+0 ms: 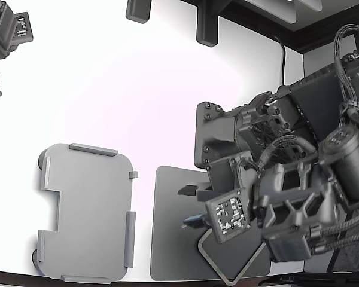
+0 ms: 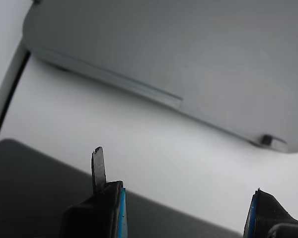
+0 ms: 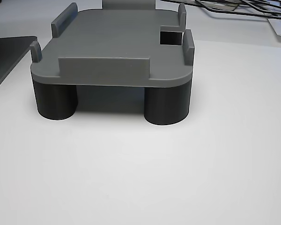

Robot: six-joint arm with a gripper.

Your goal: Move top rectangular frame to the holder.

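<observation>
From the exterior view I see my arm over the dark mat (image 1: 173, 239), on the view's right. The frame (image 1: 210, 258) lies on that mat, only two corners showing from under the arm. The holder (image 1: 87, 212) stands well apart on the white table (image 1: 137, 89), toward the view's left, with nothing on it. In the wrist view my gripper (image 2: 184, 208) has its fingers (image 2: 98, 166) spread wide, gripping nothing, above the mat's edge. The other view shows the holder raised on dark round legs (image 3: 166, 105).
</observation>
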